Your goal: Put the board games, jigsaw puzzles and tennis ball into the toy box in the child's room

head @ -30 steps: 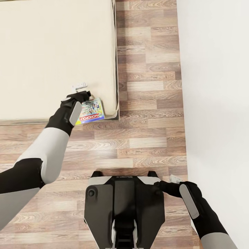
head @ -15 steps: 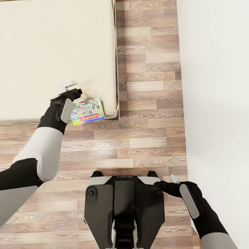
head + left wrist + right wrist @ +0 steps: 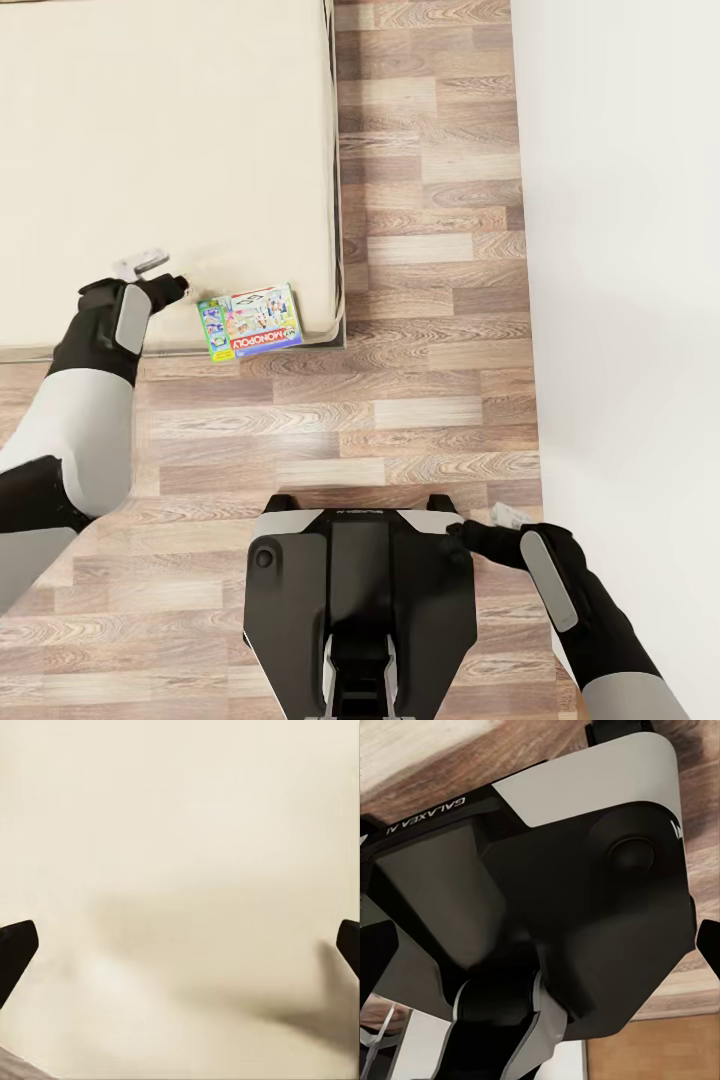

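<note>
Left gripper (image 3: 140, 265) wide open over the bed (image 3: 150, 120), beside the board game (image 3: 251, 320) — drawing back to the left, away from it. Right gripper (image 3: 507, 517): can't tell.

wood plank floor (image 3: 430, 300), white wall (image 3: 620, 250)

"MONOPOLY" on board game (image 3: 251, 320); "GALAXEA" on robot base (image 3: 427, 814).

Head camera looks steeply down over both arms at the bed (image 3: 160, 150) corner, wood floor (image 3: 430, 300) and the robot's own base (image 3: 360, 600). Left wrist camera sits close above the mattress (image 3: 180, 870), facing straight onto it, sharing the bed with the head view. Right wrist camera faces the base (image 3: 547, 907) at close range, also shared with the head view.
</note>
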Available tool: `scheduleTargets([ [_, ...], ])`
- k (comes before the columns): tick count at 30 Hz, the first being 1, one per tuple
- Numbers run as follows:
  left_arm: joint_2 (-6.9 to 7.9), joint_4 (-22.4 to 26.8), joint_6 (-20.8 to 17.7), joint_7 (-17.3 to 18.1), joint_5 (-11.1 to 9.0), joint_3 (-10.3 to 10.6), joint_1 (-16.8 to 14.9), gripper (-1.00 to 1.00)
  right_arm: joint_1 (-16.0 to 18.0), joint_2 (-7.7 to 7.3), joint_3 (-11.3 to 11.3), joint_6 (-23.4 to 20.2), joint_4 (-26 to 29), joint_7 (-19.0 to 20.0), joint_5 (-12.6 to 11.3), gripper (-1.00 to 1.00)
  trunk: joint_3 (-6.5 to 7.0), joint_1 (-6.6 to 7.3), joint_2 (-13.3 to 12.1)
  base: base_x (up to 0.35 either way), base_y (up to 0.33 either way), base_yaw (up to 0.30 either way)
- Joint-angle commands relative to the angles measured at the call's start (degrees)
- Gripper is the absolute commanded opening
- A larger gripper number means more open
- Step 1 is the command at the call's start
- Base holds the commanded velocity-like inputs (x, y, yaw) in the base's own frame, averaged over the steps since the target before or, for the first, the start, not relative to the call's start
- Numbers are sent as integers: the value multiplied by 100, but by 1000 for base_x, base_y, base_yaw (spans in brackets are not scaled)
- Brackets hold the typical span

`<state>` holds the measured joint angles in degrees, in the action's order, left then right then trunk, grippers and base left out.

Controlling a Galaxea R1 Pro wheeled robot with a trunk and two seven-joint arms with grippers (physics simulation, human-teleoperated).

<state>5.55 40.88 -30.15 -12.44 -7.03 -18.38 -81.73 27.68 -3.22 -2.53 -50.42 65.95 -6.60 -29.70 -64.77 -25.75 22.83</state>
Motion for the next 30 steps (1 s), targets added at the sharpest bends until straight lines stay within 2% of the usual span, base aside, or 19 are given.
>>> scheduleTargets([
  [1, 64, 6, -94, -34, -66, -43, 0, 100, 1, -1, 0, -21, 12, -55, -61, 100, -6, -4, 9, 0, 0, 0],
  [2, 200, 7, -242, -25, -66, -114, 10, 100, 4, -2, -1, -21, 19, -57, -62, 100, -6, -4, 9, 0, 0, 0],
  [6, 533, 7, -552, 2, -81, -215, 98, 100, 7, -1, -1, -19, 55, -63, -62, 100, -6, -4, 9, 0, 0, 0],
  [8, 872, 4, -789, 16, -95, -282, 255, 100, 9, -4, -2, -29, 124, -67, -56, 100, -6, -4, 9, 0, 0, 0],
  [10, 1025, 2, -859, 20, -107, -300, 352, 100, 9, -7, -2, -43, 160, -68, -52, 100, -6, -4, 9, 0, 0, 0],
  [11, 1154, -4, -902, 22, -113, -312, 458, 100, 9, -10, -2, -59, 200, -65, -41, 100, -6, -4, 9, 0, 0, 0],
  [14, 1363, -13, -945, 24, -115, -326, 698, 100, 9, -2, 5, -87, 323, -67, -21, 100, -6, -4, 9, 0, 0, 0],
  [17, 1507, -16, -960, 23, -114, -342, 888, 100, 5, 5, 32, -136, 466, -68, -11, 100, -6, -4, 9, 0, 0, 0],
  [20, 1719, -50, -968, 22, -114, -380, 1171, 100, -2, 22, 56, -280, 662, -66, -4, 100, -6, -4, 9, 0, 0, 0],
  [24, 1842, -76, -970, 17, -108, -396, 1441, 100, -6, 25, 63, -361, 762, -62, -2, 100, -6, -4, 9, 0, 0, 0],
  [30, 1928, -93, -977, -1, -96, -402, 1866, 100, -37, 10, 33, -409, 803, -61, -13, 100, -6, -4, 9, 0, 0, 0],
])
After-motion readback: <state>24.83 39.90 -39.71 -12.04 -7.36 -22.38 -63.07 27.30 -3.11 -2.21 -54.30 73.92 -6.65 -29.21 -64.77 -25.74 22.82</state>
